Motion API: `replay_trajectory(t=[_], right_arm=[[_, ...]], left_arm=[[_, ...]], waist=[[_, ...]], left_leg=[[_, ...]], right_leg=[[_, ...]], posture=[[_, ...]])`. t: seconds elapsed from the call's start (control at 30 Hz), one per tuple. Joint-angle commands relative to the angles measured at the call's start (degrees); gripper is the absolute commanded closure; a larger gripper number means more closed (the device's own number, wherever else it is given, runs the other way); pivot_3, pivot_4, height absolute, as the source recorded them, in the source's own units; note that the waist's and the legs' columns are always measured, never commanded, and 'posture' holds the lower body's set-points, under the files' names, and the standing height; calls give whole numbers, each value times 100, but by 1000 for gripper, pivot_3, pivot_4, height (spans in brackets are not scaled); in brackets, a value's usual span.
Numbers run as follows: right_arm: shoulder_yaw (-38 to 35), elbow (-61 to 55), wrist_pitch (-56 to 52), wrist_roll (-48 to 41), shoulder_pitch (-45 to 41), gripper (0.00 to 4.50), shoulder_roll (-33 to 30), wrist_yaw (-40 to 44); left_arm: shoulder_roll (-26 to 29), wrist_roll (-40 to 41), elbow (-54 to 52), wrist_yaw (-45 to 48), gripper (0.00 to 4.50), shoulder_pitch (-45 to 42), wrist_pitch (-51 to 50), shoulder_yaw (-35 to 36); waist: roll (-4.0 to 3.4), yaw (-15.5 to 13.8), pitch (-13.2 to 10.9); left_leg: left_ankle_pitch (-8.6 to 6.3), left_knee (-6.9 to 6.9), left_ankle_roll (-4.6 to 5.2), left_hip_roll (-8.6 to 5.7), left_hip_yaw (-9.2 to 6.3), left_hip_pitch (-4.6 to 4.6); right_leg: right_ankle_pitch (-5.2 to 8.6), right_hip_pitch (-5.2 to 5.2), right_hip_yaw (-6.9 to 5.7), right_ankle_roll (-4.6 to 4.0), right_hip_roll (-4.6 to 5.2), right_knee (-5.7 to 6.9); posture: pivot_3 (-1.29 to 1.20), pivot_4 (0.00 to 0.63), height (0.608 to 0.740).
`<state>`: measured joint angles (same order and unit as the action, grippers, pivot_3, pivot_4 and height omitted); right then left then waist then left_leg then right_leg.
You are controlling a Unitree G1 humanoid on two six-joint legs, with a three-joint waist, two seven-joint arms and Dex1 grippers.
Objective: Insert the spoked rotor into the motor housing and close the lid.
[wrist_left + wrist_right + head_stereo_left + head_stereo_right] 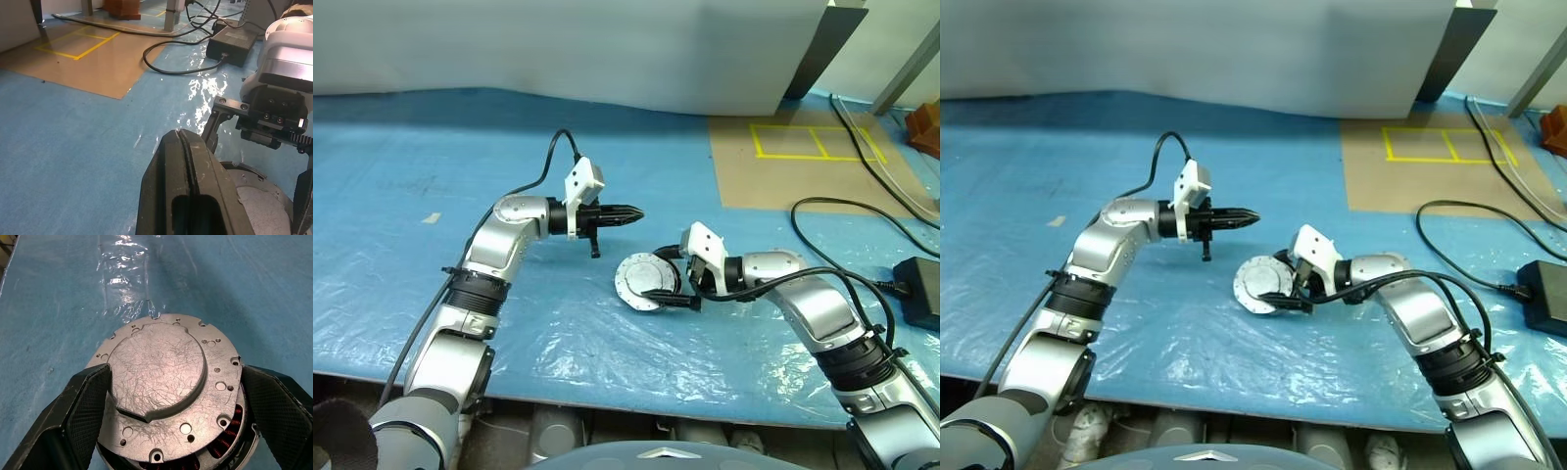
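Nearest the front edge of the blue sheet, the right gripper is reaching in from the right with its two black fingers spread wide, flanking the housing without clearly pressing on it; the wrist view is showing a textured pad on each side of the metal, standing slightly off it. That stance looks, by my reading, like either a fresh release or a readying to steady the part. The housing is lying on the sheet near its middle, a round silver cup with copper windings peeking out along one edge. A lid is sitting on top of it: a flat, scratched aluminium plate with a raised round boss, a small notch, and screw holes around its rim. It seems slightly off-centre, since the windings are showing on one side, so closing may not be finished. The rotor is presumably under the lid; I cannot tell. A little farther back, the left gripper is hovering above the sheet with its fingers pressed together and carrying nothing, pointing level to the right, past the back of the housing. Beyond, toward the far right corner, a brown board with yellow tape and black cables are lying.
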<state>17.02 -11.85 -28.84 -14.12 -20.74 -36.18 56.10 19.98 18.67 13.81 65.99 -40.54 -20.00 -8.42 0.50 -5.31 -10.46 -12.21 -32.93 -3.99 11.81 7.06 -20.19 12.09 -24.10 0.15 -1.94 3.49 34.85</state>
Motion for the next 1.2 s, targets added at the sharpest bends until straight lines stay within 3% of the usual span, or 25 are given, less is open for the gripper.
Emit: replay_trajectory(t=[0.03,0.3,0.57,1.17,1.2], right_arm=[[87,84,208,265,13,11,-95,8],[-195,-263,399,175,-29,11,-260,35],[-107,-242,-31,-216,-137,11,2,301],[340,503,609,544,-177,11,102,426],[346,531,671,593,-175,392,100,401]], left_arm=[[80,-2,-114,60,4500,-83,57,-4],[132,49,-242,57,4500,21,-7,-26],[150,24,-183,91,4500,9,-8,-82],[238,46,-281,2,4500,109,-64,-57],[236,53,-294,1,4500,111,-72,-59]], waist=[[0,-1,0],[0,-2,0],[0,7,0],[0,7,0],[0,7,0]], left_leg=[[0,0,0,0,0,0],[0,-1,0,0,0,0],[0,-1,1,1,0,0],[0,-2,0,1,0,2],[0,-2,1,1,0,2]], right_leg=[[0,0,0,0,0,0],[0,0,0,-1,0,1],[0,-1,0,-1,0,0],[-1,-1,0,-3,0,2],[-1,-1,0,-3,0,2]], posture=[[0,150,740],[0,150,740],[0,150,740],[0,150,740],[0,150,740]])
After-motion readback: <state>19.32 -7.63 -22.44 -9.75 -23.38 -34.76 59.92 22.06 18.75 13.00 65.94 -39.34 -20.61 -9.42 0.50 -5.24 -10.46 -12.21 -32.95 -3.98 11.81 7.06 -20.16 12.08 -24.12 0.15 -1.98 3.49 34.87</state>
